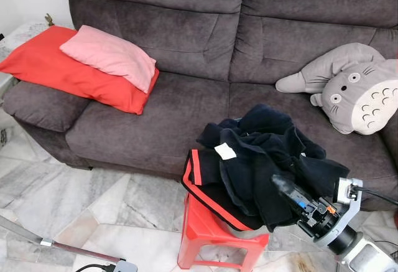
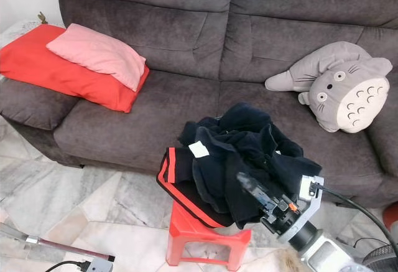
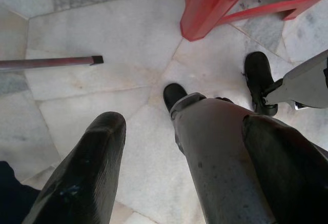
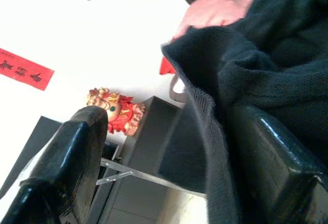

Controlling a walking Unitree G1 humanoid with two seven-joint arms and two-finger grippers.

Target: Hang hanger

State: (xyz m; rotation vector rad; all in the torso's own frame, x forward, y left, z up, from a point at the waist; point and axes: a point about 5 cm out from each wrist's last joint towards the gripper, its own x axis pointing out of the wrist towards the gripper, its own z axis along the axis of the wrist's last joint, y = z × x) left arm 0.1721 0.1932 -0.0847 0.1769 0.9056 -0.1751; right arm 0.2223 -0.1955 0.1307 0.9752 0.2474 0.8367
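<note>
Our right claw (image 1: 287, 192), fingers apart, noses into the dark clothes (image 1: 261, 160) heaped on the red stool (image 1: 211, 234) at five o'clock; we judge the next move is closing on fabric. Left claw (image 3: 179, 172) hangs apart.

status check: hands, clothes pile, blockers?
Right hand open at the dark clothes pile on the red stool. Left hand open, low over the floor. No hanger visible.

One sofa (image 1: 186, 107), two pillows: red (image 1: 62, 66), pink (image 1: 112, 55); one plush toy (image 1: 351, 88), one stool (image 1: 205, 231), one clothes heap (image 1: 261, 163).
</note>
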